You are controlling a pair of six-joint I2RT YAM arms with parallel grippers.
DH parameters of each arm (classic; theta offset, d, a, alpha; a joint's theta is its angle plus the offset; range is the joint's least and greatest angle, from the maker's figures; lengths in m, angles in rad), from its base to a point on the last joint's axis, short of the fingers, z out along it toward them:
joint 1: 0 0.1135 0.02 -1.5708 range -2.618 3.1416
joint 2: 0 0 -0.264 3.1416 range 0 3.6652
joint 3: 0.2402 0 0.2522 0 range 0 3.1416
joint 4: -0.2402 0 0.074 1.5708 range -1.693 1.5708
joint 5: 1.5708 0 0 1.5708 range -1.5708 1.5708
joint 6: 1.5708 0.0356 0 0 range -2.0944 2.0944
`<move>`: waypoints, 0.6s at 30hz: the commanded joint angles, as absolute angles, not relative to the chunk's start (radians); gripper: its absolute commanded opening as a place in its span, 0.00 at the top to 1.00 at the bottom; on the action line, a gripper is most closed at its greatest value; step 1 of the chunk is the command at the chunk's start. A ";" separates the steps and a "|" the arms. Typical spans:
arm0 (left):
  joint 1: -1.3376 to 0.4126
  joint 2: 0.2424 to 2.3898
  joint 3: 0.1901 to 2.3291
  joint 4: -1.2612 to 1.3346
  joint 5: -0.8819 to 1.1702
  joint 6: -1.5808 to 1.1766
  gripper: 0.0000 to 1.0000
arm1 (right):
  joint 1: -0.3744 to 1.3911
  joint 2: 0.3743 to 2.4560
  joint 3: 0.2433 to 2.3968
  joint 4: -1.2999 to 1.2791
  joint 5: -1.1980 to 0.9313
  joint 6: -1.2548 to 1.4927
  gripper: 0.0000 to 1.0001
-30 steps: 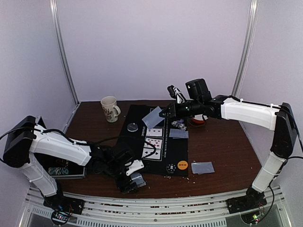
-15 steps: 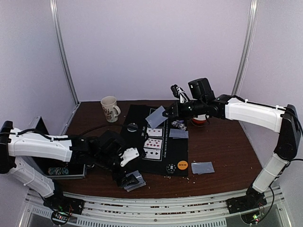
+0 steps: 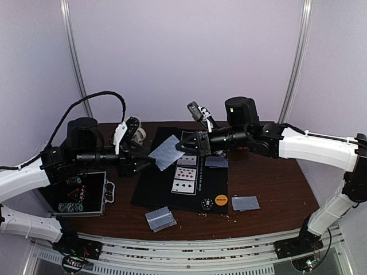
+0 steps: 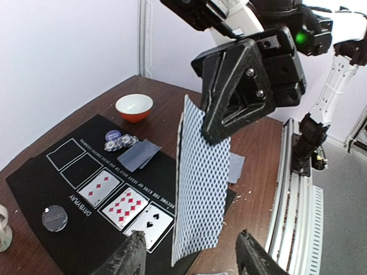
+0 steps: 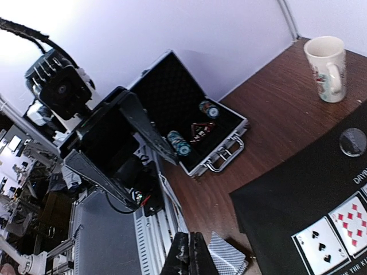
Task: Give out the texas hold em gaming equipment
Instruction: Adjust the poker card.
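Your right gripper (image 3: pixel 184 143) is clamped shut on the top edge of a blue-and-white diamond-backed playing card (image 4: pixel 200 172), which hangs upright in the air above the black felt mat (image 3: pixel 152 192). Your left gripper (image 4: pixel 191 247) faces it with fingers apart on either side of the card's lower edge, not touching. Below, three face-up cards (image 4: pixel 123 203) lie in the mat's boxes, with round poker chips (image 4: pixel 117 140) near a red-and-white bowl (image 4: pixel 134 107).

top external: looking down from desk's (image 3: pixel 275 177) near edge | left wrist: facing right edge | right wrist: facing left edge | all sharing black mat (image 3: pixel 152 189)
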State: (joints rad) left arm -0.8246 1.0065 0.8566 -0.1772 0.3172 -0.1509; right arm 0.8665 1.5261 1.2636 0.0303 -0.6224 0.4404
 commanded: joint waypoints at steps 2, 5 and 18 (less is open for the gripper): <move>-0.825 0.955 0.795 0.001 0.409 -0.141 0.42 | 0.894 1.544 1.257 0.190 -0.711 0.447 1.00; -0.826 0.943 0.796 -0.038 0.374 -0.119 0.48 | 0.896 1.551 1.263 0.199 -0.722 0.443 1.00; -0.825 0.939 0.765 0.007 0.422 -0.129 0.84 | 0.897 1.561 1.264 0.228 -0.760 0.443 1.00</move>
